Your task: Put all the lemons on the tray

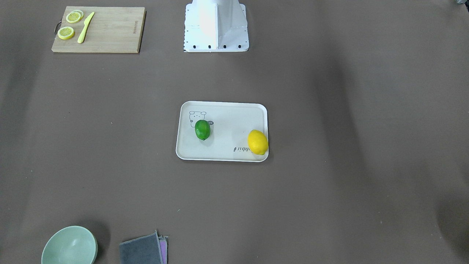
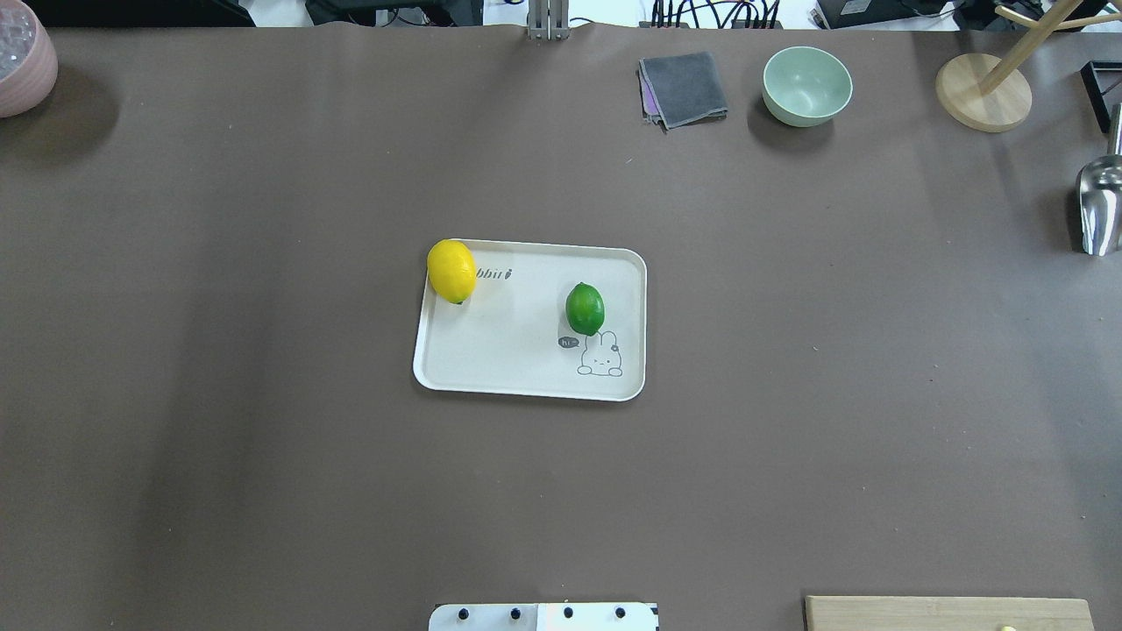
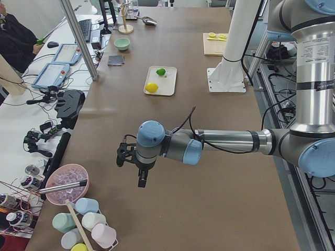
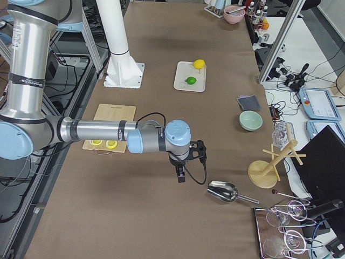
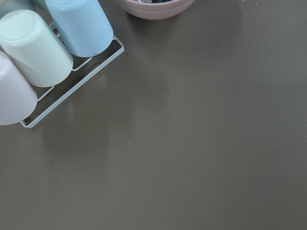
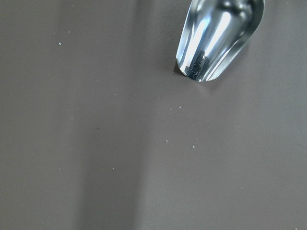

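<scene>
The off-white tray (image 1: 223, 154) lies mid-table and also shows in the overhead view (image 2: 491, 359). The yellow lemon (image 1: 258, 142) rests in one corner of it, against the rim (image 2: 451, 271). The green lemon (image 1: 202, 129) lies on the tray next to the rabbit drawing (image 2: 585, 308). My left gripper (image 3: 131, 170) hangs far from the tray near the table's left end. My right gripper (image 4: 183, 171) hangs near the right end. Both show only in side views, so I cannot tell whether they are open or shut.
A wooden cutting board (image 1: 110, 29) holds lemon slices and a yellow knife. A green bowl (image 1: 69, 245) and a grey cloth (image 1: 143, 251) sit at the far edge. A metal scoop (image 6: 218, 38) lies under my right wrist. Racked cups (image 5: 43, 52) lie under my left wrist.
</scene>
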Controlling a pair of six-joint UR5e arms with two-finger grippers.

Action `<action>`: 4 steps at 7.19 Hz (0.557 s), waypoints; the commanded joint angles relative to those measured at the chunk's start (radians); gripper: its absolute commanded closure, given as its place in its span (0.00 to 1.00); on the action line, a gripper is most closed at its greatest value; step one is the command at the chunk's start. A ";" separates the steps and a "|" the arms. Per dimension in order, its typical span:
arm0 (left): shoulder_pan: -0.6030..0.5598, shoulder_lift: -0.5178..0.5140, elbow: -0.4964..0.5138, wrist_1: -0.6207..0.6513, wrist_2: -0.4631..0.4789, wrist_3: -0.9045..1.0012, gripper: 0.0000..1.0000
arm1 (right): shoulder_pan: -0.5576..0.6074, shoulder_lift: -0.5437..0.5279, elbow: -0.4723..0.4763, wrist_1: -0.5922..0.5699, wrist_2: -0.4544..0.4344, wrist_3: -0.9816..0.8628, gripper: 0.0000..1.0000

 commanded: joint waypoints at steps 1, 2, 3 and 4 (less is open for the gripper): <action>0.000 -0.002 0.002 -0.001 0.000 0.000 0.02 | 0.000 -0.001 -0.005 0.004 0.002 0.000 0.00; 0.000 -0.002 0.002 -0.001 0.000 0.000 0.02 | 0.000 0.001 -0.005 0.005 0.000 0.000 0.00; 0.000 -0.002 0.003 -0.001 0.000 0.000 0.02 | 0.000 0.001 -0.004 0.005 0.002 0.002 0.00; 0.002 -0.003 0.005 -0.001 0.005 0.000 0.02 | 0.000 0.001 -0.004 0.005 0.002 0.000 0.00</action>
